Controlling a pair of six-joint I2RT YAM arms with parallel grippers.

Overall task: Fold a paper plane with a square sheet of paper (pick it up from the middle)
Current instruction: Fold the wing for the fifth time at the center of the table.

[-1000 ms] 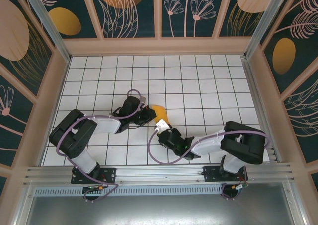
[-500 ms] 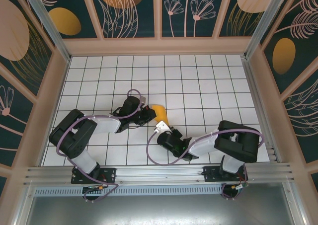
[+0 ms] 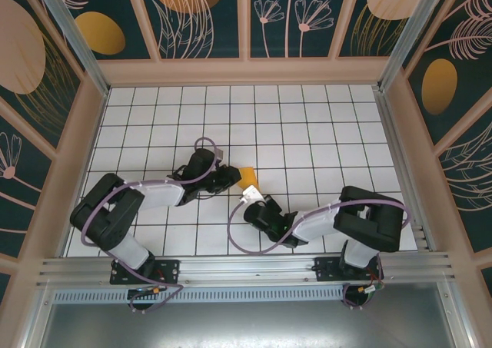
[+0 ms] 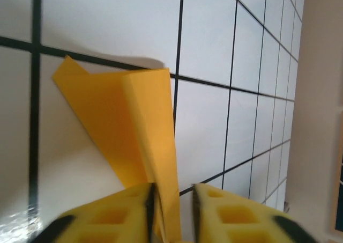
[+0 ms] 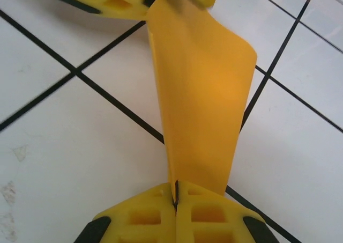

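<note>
My right hand (image 5: 176, 192) is pinching one end of the folded sheet of paper (image 5: 201, 93) at the middle of the desk (image 3: 307, 133), my left hand (image 4: 172, 192) stands slightly parted around the other end, and since it looks light, limp and easily creased, I'd grip the stiffer layered fold.

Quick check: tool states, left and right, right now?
Left tool: open, jaws apart around an edge of the folded paper, not clamping it.
Right tool: closed, pinching the folded paper's other end.
</note>
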